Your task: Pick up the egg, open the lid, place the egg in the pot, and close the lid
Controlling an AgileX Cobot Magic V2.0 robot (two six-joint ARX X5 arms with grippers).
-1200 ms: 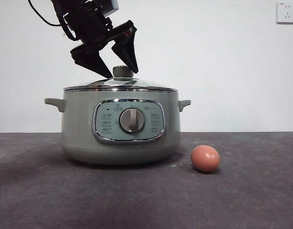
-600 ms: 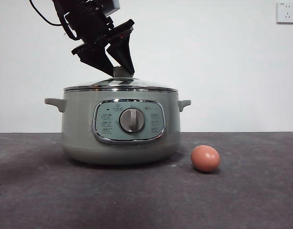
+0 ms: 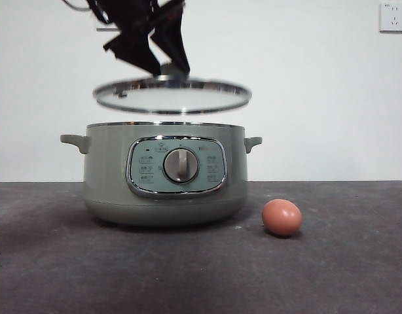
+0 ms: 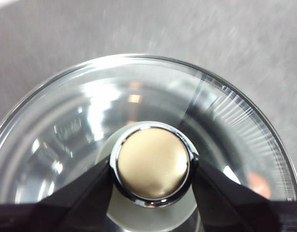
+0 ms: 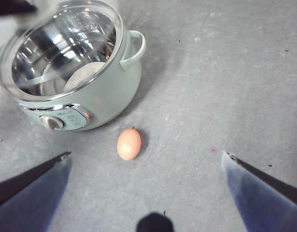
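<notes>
Front view: we see the pot [image 3: 164, 175] as the biggest thing, sitting on the dark desk [image 3: 70, 275] left of frame centre, control panel w/ its grey dial [image 3: 181, 165] facing us, one small handle on each side. In the right wrist view we look into the pot [image 5: 85, 82]; its steel inside is shiny, with a whitish round thing at the bottom.

Next in size, the lid [image 3: 172, 95] hangs level in the air above the pot's rim, clear of it, w/ white wall visible between the two. The left claw [image 3: 163, 62] comes down from the top edge of the frame, closed on the lid's knob. In the left wrist view we see both black jaws pressed against opposite sides of the knob [image 4: 153, 163], the glass dome spreading round it.

The right claw [image 5: 146, 162] hovers high over the desk w/ jaws spread wide, gripping nothing.

Smallest, the egg [image 3: 281, 217] lies on the desk at lower right of centre, just beside the pot's base but not touching. Right wrist view shows the egg [image 5: 128, 143] near the panel side.
</notes>
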